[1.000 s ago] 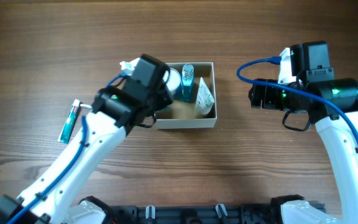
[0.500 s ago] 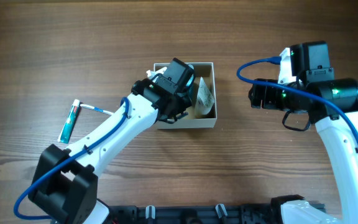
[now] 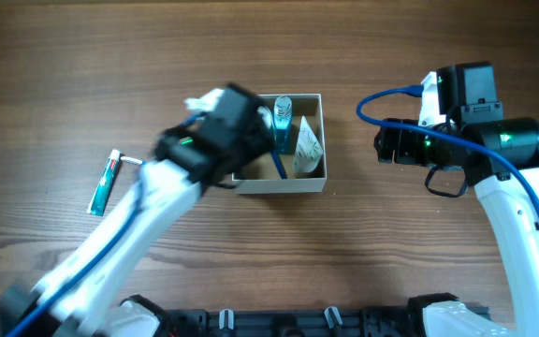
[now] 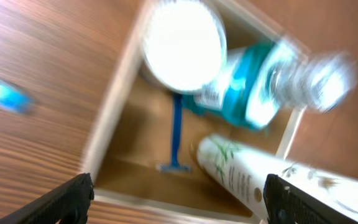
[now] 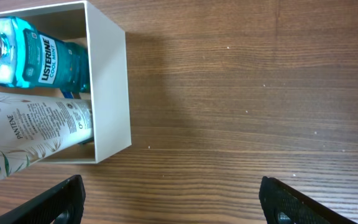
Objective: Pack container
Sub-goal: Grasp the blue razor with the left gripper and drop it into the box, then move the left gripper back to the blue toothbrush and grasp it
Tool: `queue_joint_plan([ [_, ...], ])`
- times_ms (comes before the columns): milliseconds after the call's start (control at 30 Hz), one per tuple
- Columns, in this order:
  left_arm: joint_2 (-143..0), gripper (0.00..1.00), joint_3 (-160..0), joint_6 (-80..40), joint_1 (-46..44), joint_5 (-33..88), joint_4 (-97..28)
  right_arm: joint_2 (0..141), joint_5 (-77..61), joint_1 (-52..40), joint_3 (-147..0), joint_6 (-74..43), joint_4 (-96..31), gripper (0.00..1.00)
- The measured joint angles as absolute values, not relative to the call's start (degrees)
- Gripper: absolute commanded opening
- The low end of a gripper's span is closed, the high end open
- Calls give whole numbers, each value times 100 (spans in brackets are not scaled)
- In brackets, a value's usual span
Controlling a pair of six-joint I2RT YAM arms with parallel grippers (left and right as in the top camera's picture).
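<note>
The container [image 3: 279, 184] is a shallow white-walled box with a brown floor, at the table's middle. Inside lie a blue razor [image 3: 276, 164], a teal mouthwash bottle [image 3: 282, 122], a white tube [image 3: 308, 145] and a round white jar [image 4: 182, 43]. My left gripper [image 4: 179, 200] hangs open over the container's left part, above the razor [image 4: 178, 134], with nothing between its fingers. My right gripper [image 5: 173, 199] is open over bare wood to the right of the container [image 5: 107, 81], holding nothing.
A teal-and-white packaged item [image 3: 104, 181] lies on the wood to the left of the left arm. The right arm [image 3: 494, 140] sits at the right side of the table.
The left gripper has opened and the blue razor now lies on the container floor. The left arm is still over the container, blurred by motion. The right arm has not moved.
</note>
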State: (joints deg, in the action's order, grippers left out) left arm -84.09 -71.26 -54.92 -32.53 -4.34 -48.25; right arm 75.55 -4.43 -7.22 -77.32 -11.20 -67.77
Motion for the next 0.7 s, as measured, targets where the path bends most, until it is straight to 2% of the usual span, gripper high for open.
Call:
queue_joint_plan([
  [133, -7535, 89, -7153, -5441, -2392, -1109, -5627, 7555, -443, -722, -7732, -1120, -6777, 91],
  [267, -7721, 92, -7153, -5371, -1621, -1280, -5780, 7555, -443, -722, -7732, -1120, -6777, 91],
  [500, -9341, 95, -7083, -5384, -974, -1212, -5741, 7555, -443, -722, -7732, -1120, -6775, 91],
  [700, -10641, 95, -7065, -5457, -331, -530, -5483, 7555, -443, -722, -7730, -1118, -6777, 91],
])
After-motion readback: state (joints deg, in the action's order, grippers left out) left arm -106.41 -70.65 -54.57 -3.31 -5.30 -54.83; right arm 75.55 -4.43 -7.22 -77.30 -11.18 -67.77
